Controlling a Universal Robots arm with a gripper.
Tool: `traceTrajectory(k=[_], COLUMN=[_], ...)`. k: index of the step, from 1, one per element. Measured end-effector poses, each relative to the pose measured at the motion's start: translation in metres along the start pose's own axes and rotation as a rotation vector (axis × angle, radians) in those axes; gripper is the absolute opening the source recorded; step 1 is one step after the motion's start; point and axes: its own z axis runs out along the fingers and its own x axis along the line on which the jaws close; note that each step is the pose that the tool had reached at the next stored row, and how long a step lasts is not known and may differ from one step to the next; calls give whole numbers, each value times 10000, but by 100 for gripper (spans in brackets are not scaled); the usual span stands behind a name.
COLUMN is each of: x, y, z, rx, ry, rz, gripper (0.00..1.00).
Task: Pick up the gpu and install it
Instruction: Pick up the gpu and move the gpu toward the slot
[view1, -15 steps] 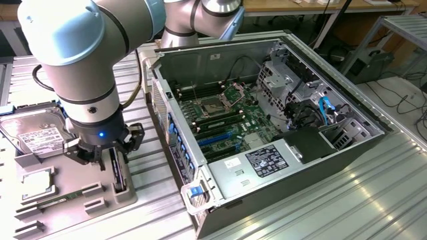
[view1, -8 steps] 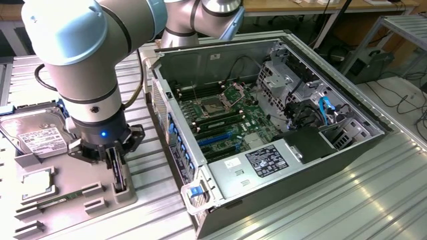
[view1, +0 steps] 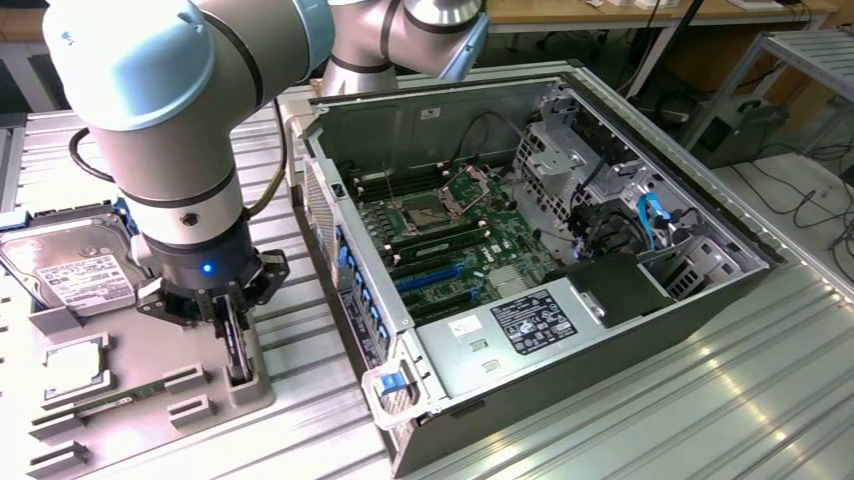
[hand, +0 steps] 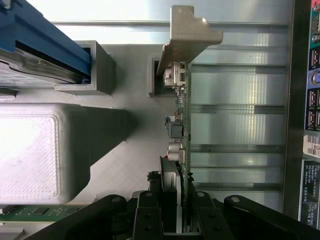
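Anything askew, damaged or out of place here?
Nothing stands out. The gpu stands upright on edge in the gray fixture with the tool closed on it; the hard drive sits in its cradle, and the open computer case looks intact.

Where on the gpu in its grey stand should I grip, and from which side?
Take the gpu by its upper long edge, pinching across the two flat faces, from straight above. It stands on edge in the grey stand, so both faces are upright. Keep off the metal bracket at one end.
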Motion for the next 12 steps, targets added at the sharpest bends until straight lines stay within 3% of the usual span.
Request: traceTrajectory(k=[12], x=[0], y=[2], z=[-34], rx=[14], ry=[0], rz=[0], gripper=[28])
